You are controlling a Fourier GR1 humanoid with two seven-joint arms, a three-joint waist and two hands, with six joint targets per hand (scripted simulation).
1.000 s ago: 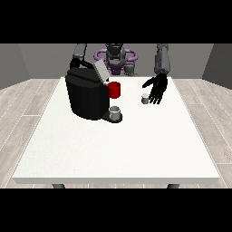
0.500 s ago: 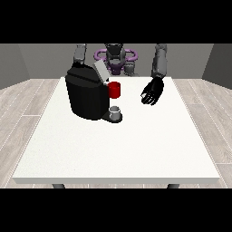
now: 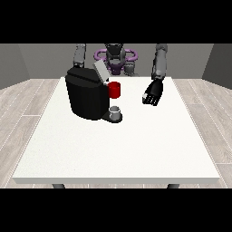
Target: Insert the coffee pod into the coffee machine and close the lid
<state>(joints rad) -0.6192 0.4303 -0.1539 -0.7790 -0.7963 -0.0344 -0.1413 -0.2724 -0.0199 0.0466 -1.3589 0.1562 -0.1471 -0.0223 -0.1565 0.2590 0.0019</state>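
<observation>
A white table [image 3: 118, 154] fills the foreground. Toward its far left stands a black coffee machine [image 3: 88, 94], lid [image 3: 100, 71] raised, with a small grey thing [image 3: 115, 111] on its base and a red thing at the machine [image 3: 114, 89] above. Beyond, the hand at the view's right [image 3: 153, 94] hovers with fingers curled around a small grey cup.

Robot torso [image 3: 115, 58]: we see dark grey central block, small against far table edge. Purple ring-shaped shoulder parts [image 3: 129, 55] flank torso, one each side. Arm at view's right [image 3: 160, 62]: grey cylindrical segments with darker band, ending in a black hand at the view's right [image 3: 153, 93]; hand shows a broad black palm and short black fingers. Arm at view's left [image 3: 79, 55]: same grey cylindrical casing, lower part hidden. We make out no cables, screws or markings.
</observation>
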